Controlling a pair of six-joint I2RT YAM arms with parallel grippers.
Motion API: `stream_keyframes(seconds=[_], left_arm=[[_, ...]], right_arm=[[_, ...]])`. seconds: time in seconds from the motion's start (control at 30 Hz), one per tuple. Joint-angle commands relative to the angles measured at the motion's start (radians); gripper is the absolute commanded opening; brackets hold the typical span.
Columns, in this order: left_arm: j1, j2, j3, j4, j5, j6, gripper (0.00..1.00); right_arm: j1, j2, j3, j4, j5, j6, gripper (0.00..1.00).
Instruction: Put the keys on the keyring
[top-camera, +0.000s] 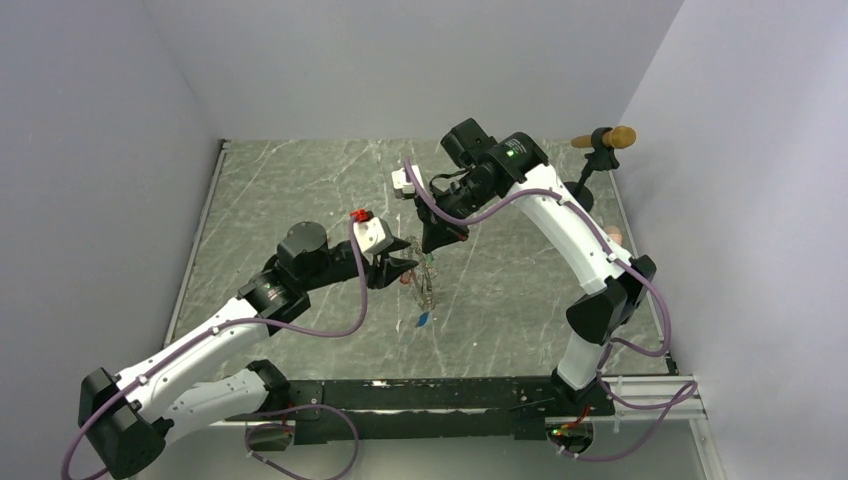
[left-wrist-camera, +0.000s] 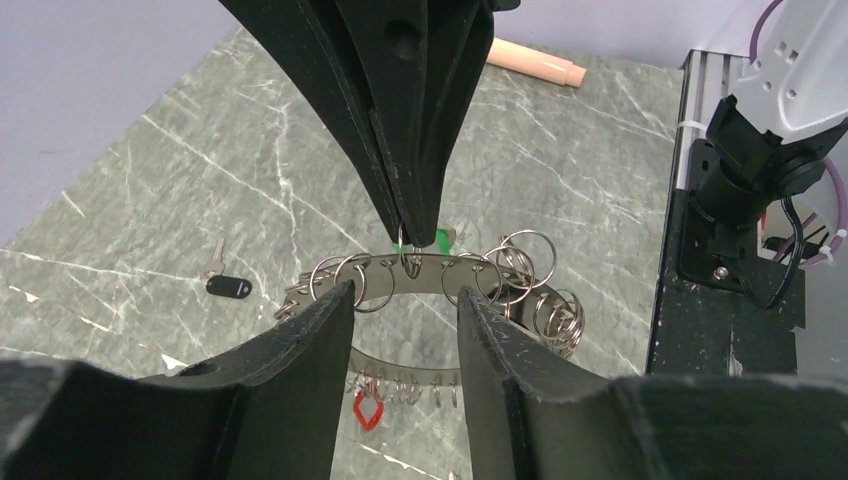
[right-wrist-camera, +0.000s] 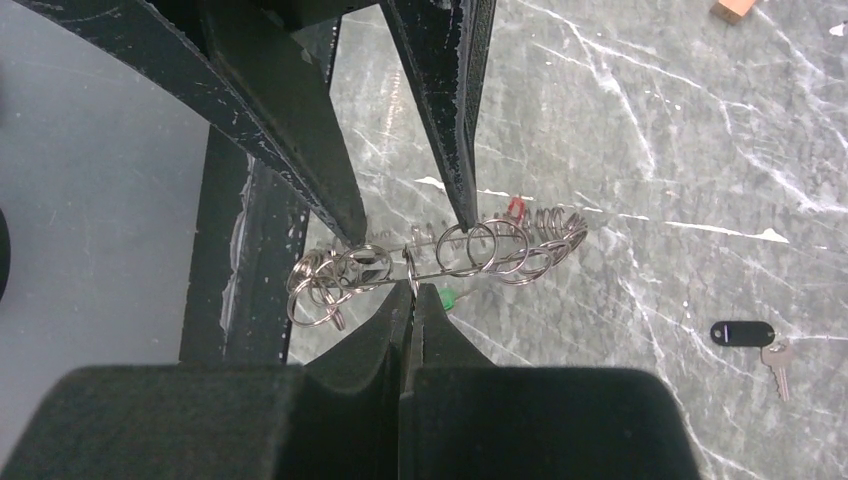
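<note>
1. keyring: flat dark metal band fringed with many small wire loops. It is upright near the middle of the grey marbled tabletop, between the 2 tools. Whether its lower rim touches the tabletop cannot be told

2. right tool: clenched, with its fingertips pinched on 1 small wire loop at the keyring's upper rim

3. left tool: released. Its 2 fingers are apart, 1 on either side of a stretch of the band just beneath the right tool's tip. Contact with the band cannot be told

4. green key: the green tag is just beside the right tool's tip, at the keyring's rim. Whether it hangs on the pinched loop cannot be told

5. blue key: hangs from the near end of the keyring, apart from both tools

6. black-tagged key: lies flat on the tabletop, well apart from the keyring

7. red tag: sits among the loops on the rim opposite the pinched loop

8. wooden dowel: lies on the tabletop, well apart from the keyring
</note>
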Motion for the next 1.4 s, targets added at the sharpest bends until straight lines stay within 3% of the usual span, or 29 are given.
stream_keyframes(seconds=[0.0, 0.87, 1.0, 1.2, 1.37], left_arm=[[0.0, 0.003, 0.031, 0.06, 0.02, -0.015, 0.46], [-0.002, 0.049, 0.029, 0.138, 0.06, -0.078, 0.13], [-0.002, 0.052, 0.04, 0.115, 0.048, -0.076, 0.0], [-0.004, 0.014, 0.004, 0.138, 0.006, -0.078, 0.0], [-0.003, -0.062, -0.126, 0.359, -0.045, -0.206, 0.0]], right_arm=[[0.003, -0.008, 0.036, -0.013, -0.022, -0.016, 0.0], [0.005, -0.006, 0.031, -0.017, -0.04, -0.023, 0.0], [0.005, -0.007, 0.03, -0.02, -0.042, -0.028, 0.0], [0.005, -0.014, 0.034, -0.037, -0.073, -0.052, 0.0], [-0.003, -0.018, 0.043, -0.054, -0.133, -0.075, 0.26]])
